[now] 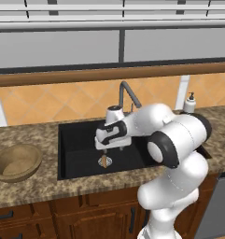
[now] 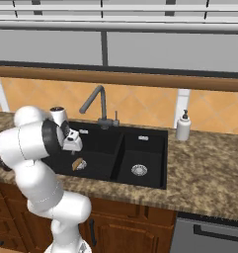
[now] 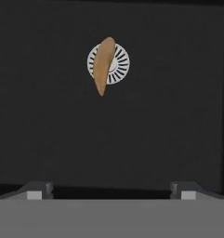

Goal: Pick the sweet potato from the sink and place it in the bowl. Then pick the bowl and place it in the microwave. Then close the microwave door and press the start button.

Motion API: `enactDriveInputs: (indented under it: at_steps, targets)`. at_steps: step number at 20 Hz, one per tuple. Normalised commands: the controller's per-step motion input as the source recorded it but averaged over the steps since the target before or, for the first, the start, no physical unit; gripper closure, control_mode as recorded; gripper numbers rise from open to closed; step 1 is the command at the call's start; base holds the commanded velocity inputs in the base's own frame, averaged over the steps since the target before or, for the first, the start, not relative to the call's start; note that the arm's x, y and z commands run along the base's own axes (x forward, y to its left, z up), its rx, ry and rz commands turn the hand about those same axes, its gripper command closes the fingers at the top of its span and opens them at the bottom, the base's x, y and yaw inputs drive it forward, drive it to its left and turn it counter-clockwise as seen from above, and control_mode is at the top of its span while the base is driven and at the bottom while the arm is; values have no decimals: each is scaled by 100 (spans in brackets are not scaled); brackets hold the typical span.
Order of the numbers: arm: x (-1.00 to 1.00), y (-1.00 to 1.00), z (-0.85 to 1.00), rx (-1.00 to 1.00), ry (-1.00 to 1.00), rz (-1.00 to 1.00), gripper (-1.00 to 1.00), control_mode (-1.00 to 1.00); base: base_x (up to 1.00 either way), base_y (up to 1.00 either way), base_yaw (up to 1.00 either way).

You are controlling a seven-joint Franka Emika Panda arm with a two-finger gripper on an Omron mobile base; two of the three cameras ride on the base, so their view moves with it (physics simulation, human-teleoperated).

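Across the sink's (image 1: 76, 154) round metal drain (image 3: 108, 63) lies the tapered orange-brown sweet potato (image 3: 103, 65), the claw (image 3: 108, 188) above spread wide, empty.

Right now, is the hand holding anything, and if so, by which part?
Nothing is held. The hand hangs open above the sink, and the sweet potato lies apart from it on the drain in the basin.

Sink (image 1: 81, 154) in middle of left base view, set in counter (image 1: 34, 186). Sweet potato (image 1: 104, 161) in sink's left basin, lying across drain (image 3: 120, 65). Gripper (image 1: 105, 151) right above it, not touching. Bowl (image 1: 17, 162) on counter at left edge. Faucet (image 1: 128, 93) behind sink. Soap bottle (image 1: 190, 103) to upper right.
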Motion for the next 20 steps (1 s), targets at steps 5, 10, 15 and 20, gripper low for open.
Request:
enactDriveInputs:
  at_steps: [5, 10, 15, 20]
  targets:
    - [12, 3, -40, 0, 1, -1, -100, -100, 0, 0, 0]
    - [21, 6, -45, 0, 0, -5, -100, -100, 0, 0, 0]
    - [54, 7, -24, 0, 0, -5, -100, -100, 0, 0, 0]
    - [52, 4, -23, 0, 0, -3, -100, -100, 0, 0, 0]
